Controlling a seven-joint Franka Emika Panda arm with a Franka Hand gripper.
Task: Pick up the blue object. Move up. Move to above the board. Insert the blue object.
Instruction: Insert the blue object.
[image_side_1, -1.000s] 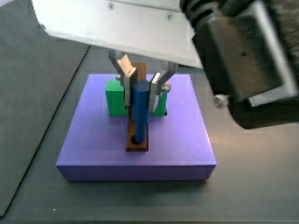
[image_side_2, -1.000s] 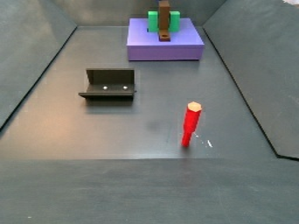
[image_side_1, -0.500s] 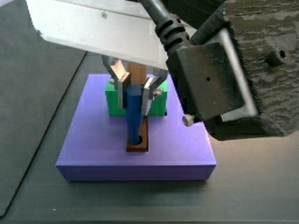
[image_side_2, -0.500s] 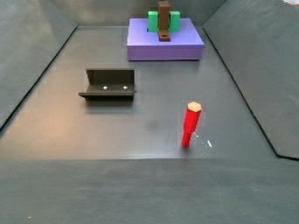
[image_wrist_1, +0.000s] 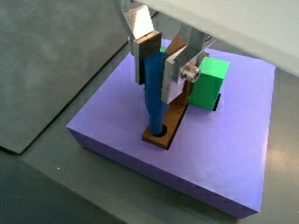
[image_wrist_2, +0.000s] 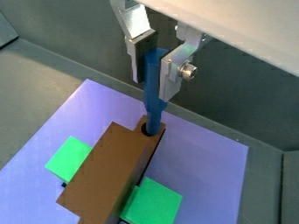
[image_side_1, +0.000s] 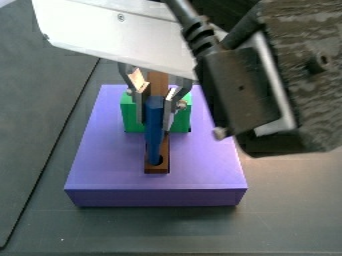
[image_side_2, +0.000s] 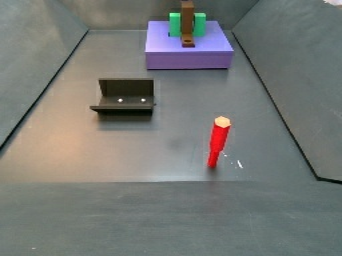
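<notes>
Peg (image_wrist_1: 153, 86), blue and upright, stands between the fingers (image_wrist_1: 147, 48) with its lower tip just over the edge of the round hole at the end of the board (image_wrist_1: 170, 123), directly below them. The gripper (image_wrist_1: 162, 55) hangs over the purple slab (image_wrist_1: 105, 122), and its silver plates press the upper part of the peg from both sides, so it is closed on the peg. In a wrist view the peg (image_wrist_2: 155, 86) runs straight down from the gripper (image_wrist_2: 156, 52) to the edge of the hole at the board's (image_wrist_2: 108, 175) near end, and the brown board stretches away from the fingers (image_wrist_2: 176, 66) between two green patches of the block (image_wrist_2: 73, 156). In a side view the gripper (image_side_1: 154, 90) sits above the slab (image_side_1: 107, 170), with the peg (image_side_1: 156, 130) reaching down to the board (image_side_1: 156, 168) and the green block (image_side_1: 131, 113) just behind the fingers. In a side view the slab (image_side_2: 189, 52) lies at the back of the floor (image_side_2: 147, 150), well apart from the fixture (image_side_2: 126, 97) and the upright red stick (image_side_2: 218, 142); the gripper is not seen there.
</notes>
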